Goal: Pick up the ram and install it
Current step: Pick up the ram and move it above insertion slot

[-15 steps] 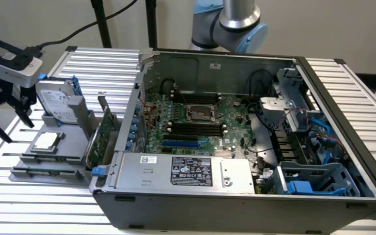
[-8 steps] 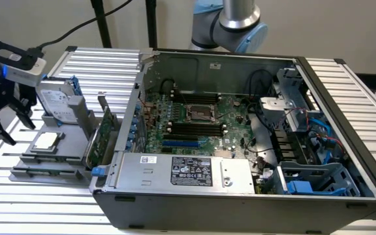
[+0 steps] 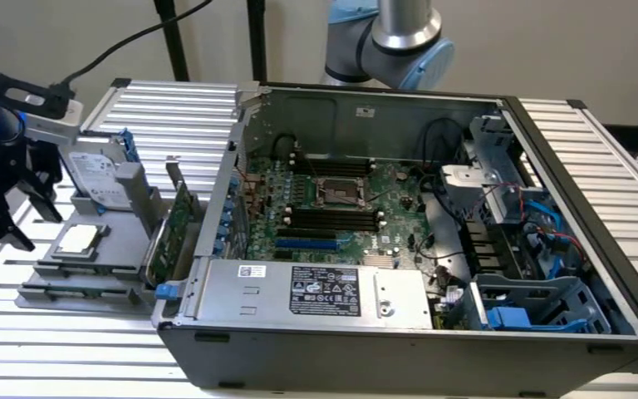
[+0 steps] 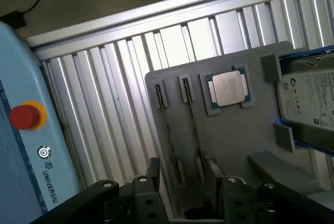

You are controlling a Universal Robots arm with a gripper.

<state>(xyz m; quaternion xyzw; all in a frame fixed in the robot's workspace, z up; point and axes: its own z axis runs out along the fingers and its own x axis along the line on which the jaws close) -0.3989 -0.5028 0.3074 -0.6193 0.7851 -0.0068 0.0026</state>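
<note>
Now, gripper [image 4: 181,182]: poised over the near end of the parts tray, at the exterior view's left, well apart from the computer case.
Jaws: apart, with nothing between them but open air above the tray; the two black fingers [image 4: 153,174] straddle the tray's narrow holders.
Ram [image 4: 192,125]: seen edge-on as a thin strip, it stands in a narrow holder on the parts tray, not held and not touched. A second thin strip sits in a matching holder just beside it; I cannot tell what that one is.
Parts tray [image 4: 237,138]: grey, lying flat on the slatted table to the left of the case in the exterior view.
Processor chip [image 4: 228,88]: flat in its recess on the tray, just beside the ram's holder.
Hard drive [image 4: 310,101]: on the tray's far part, in a blue-edged bracket.
Expansion card [image 3: 169,229]: upright, between the tray and the case wall.
Computer case [image 3: 408,353]: open on its side, with the motherboard [image 3: 380,187] exposed.
Memory slots [image 3: 331,218]: long black slots near the middle of the board; no stick shows in them.
Arm [image 3: 402,37]: its grey and blue joint shows beyond the far wall of the case.
Pendant [image 4: 26,156]: light blue, with a red button [image 4: 23,115], lying beside the table.
</note>
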